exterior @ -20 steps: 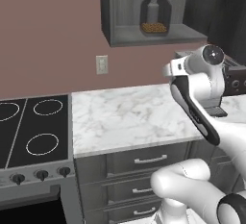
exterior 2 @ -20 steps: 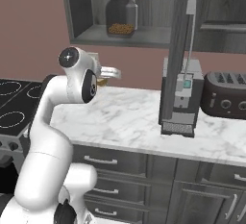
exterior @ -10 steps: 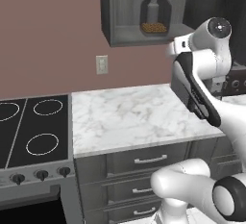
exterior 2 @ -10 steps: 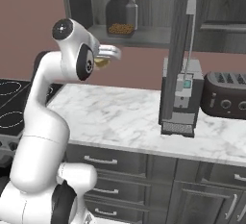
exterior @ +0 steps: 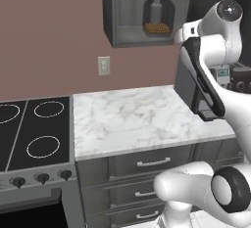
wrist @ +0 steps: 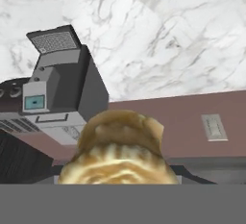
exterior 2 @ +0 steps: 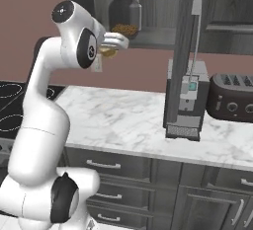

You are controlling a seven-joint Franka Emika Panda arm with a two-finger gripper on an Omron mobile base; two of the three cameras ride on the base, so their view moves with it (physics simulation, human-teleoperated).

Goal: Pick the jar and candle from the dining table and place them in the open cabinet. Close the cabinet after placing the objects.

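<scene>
So the arm is raised up high next to the open cabinet [exterior: 142, 14], and the gripper [exterior 2: 114, 42] is clamped on the candle [wrist: 117, 153], a stubby tan-gold thing that sits right up against the camera in the hand view. From the right base view you can just see a bit of tan under the hand, right in front of the cabinet's lower edge, near the jar but not inside the shelf. The jar [exterior: 159, 15] is in the cabinet, standing upright on the shelf, clear glass with grainy brown stuff in the bottom half, and there's a spray bottle [exterior 2: 135, 6] just beside or behind it, can't really tell which. The cabinet door [exterior 2: 185, 51] hangs open, edge-on to the right base camera. Below all that is the marble counter [exterior: 137, 119] over dark drawers [exterior: 152, 162], with a black cooktop [exterior: 32, 131] to the left and a wall outlet [exterior: 103, 65] on the reddish-brown wall. A grey coffee machine [exterior 2: 185, 98] stands on the counter with a dark toaster [exterior 2: 232, 103] just beside it. In the hand view the coffee machine and the outlet show up tilted around, with the marble above them.
</scene>
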